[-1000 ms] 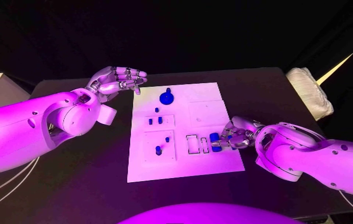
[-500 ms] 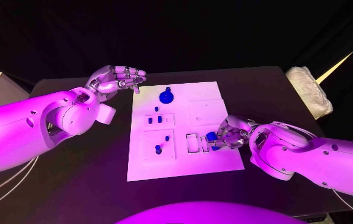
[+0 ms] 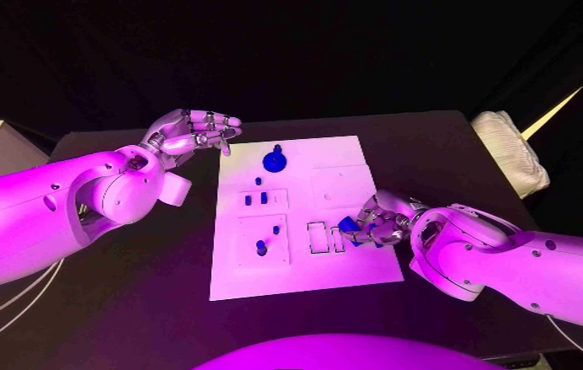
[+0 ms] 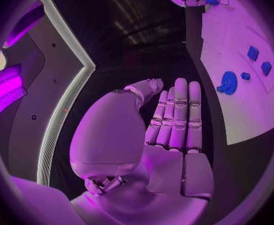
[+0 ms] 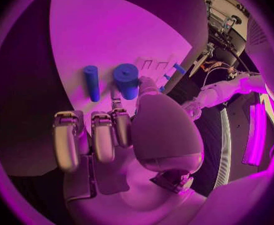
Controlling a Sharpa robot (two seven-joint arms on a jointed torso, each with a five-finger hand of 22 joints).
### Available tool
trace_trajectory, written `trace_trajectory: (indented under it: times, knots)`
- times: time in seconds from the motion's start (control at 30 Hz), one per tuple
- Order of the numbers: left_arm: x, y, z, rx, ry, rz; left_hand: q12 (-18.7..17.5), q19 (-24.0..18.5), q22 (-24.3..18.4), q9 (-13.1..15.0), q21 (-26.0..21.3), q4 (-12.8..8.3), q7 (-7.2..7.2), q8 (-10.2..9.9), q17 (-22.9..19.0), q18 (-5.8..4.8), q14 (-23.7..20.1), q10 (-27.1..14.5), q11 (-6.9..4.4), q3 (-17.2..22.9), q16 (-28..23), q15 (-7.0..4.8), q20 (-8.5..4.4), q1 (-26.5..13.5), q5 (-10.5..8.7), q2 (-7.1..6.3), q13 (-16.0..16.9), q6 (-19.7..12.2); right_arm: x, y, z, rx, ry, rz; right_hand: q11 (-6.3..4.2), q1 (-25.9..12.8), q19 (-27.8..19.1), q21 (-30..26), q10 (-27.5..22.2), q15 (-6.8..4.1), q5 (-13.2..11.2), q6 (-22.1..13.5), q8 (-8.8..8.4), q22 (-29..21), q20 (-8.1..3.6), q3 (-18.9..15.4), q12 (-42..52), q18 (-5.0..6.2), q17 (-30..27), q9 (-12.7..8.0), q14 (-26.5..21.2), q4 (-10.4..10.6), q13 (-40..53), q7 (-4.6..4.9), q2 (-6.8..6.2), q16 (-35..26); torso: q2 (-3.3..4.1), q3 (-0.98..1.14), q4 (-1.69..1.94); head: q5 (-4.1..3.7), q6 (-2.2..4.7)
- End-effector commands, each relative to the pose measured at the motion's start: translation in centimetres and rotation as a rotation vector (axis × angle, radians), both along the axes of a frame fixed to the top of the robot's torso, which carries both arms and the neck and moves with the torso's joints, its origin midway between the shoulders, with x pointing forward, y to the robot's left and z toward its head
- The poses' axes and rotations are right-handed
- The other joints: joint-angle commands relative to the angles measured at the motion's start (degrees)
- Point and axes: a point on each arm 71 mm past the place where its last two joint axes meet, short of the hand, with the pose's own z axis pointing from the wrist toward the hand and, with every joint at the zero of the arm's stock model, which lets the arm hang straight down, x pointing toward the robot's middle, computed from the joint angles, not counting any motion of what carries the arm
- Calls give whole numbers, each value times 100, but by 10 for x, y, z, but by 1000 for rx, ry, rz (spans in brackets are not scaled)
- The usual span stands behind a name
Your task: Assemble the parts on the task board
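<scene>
Right hand pinches a short blue plastic cylinder over the white task board. It looks light, stiff and smooth; hold its sides. Left hand is empty, fingers straight together.

White task board on a black table — blue parts on it; silver hands, white arms.

a folded white cloth lies at the far right edge of the black table
</scene>
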Motion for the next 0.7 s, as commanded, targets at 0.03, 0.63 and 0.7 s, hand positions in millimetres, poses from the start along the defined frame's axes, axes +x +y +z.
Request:
trace_trajectory:
  times: [0.03, 0.63, 0.7]
  knots:
    - [-1, -2, 1, -14, 0, -12, 23, 9, -6, -5, -37, 9, 8, -16, -5, 77, 18, -18, -15, -28, -26, 26, 12, -46, 9, -15, -6, 11, 0, -5, -2, 55, 30, -75, -32, 62, 546, -13, 147, -30, 41, 46, 37, 1430, -50, 45, -9, -69, 1171, 60, 527, -14, 748, -6, 8, 4, -6, -5, -1, 2, -3]
    - [0, -3, 1, -14, 1, -13, 24, 11, -7, -7, -39, -6, 6, -16, -6, 79, 14, -24, -16, -21, -29, 22, 10, -31, 12, -17, -8, 11, 5, 5, 26, 174, 41, -94, -41, 17, 551, 12, 154, -39, 4, 92, 32, 1436, -59, 112, -19, -73, 1195, 46, 533, -8, 752, -16, 6, 12, 1, -1, 5, 21, 9]
    - [0, -3, 1, -14, 1, -13, 24, 11, -7, -7, -39, -6, 6, -16, -6, 79, 14, -24, -16, -21, -29, 22, 10, -31, 12, -17, -8, 11, 5, 10, 25, 166, 66, -76, -44, -35, 550, 11, 160, -42, -93, 111, 28, 1436, -62, 135, -19, -73, 1199, 39, 534, -9, 758, -19, 2, 12, 4, 2, 3, 28, 6]
